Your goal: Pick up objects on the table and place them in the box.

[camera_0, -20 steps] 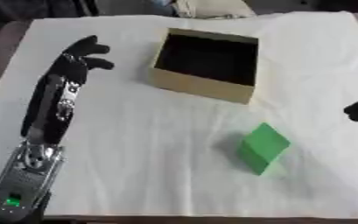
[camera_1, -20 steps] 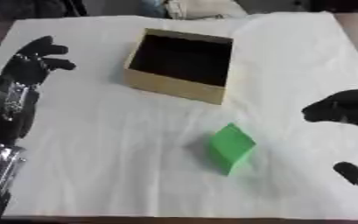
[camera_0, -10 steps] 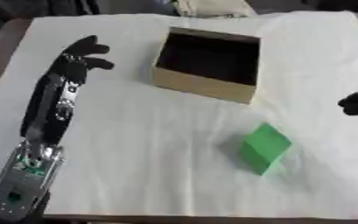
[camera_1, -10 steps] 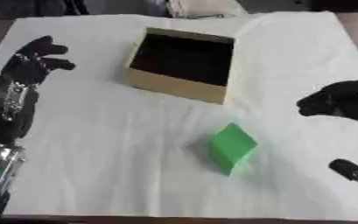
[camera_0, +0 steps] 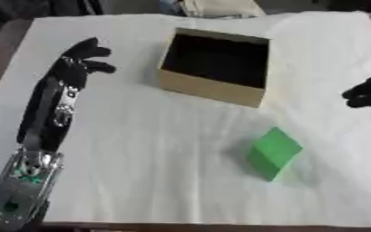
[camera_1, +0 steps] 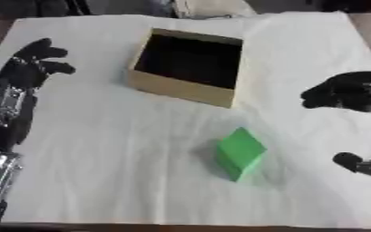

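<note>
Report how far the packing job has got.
Nothing looks packed: the cardboard box shows only a dark inside. The green block lies on the white cloth, nearer than the box, untouched. Neither hand holds anything: the right hand hangs to the right of the block, the left hand rests left of the box. Picking and placing remain.

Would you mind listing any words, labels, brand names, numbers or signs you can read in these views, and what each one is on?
None can be read.
Green block: plain faces, no print visible.
Cardboard box: plain walls, no label visible.
White cloth over the table: unmarked.
Left arm: a small green patch near the lower corner, too blurred to tell whether it holds any text.
</note>
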You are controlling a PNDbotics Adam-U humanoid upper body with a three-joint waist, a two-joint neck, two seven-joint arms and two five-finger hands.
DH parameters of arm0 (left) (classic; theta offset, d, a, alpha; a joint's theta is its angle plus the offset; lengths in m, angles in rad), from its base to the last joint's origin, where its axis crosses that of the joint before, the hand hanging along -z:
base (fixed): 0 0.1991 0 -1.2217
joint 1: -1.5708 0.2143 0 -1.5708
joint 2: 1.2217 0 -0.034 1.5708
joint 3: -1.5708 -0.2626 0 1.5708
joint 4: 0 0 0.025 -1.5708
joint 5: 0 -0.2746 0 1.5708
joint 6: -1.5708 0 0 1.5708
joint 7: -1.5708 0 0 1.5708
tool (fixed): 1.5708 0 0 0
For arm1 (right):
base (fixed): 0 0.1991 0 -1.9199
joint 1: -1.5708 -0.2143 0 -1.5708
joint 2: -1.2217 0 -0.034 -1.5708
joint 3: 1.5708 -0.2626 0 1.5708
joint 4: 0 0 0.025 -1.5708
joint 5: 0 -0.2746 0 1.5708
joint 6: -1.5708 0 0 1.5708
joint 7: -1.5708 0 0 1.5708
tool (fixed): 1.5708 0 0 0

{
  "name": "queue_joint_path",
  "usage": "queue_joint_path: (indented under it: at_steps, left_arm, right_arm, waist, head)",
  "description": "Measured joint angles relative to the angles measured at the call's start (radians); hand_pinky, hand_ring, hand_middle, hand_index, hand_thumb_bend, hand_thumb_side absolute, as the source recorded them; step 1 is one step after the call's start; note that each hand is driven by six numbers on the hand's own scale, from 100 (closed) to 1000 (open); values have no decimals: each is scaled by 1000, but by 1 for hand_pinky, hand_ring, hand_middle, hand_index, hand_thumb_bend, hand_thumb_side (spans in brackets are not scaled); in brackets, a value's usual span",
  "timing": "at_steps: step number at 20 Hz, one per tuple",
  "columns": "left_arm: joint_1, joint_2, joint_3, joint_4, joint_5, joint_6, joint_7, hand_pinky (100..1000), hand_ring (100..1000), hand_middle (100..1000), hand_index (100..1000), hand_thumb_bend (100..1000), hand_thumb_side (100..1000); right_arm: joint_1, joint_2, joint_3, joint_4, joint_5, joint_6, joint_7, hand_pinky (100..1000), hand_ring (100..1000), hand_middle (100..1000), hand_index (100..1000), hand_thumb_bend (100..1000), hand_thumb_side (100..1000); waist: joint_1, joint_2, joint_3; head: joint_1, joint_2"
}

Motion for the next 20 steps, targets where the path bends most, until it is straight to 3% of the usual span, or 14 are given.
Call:
queue_joint_path:
  at_steps: [20]
  left_arm:
    - [-18, 0, -13, -1, 17, 2, -21, 831, 691, 748, 913, 100, 921]
  right_arm:
    - [-128, 127, 74, 145, 70, 15, 15, 963, 949, 947, 1000, 269, 473]
  waist:
    - [2, 6, 33]
  head:
    - [-35, -4]
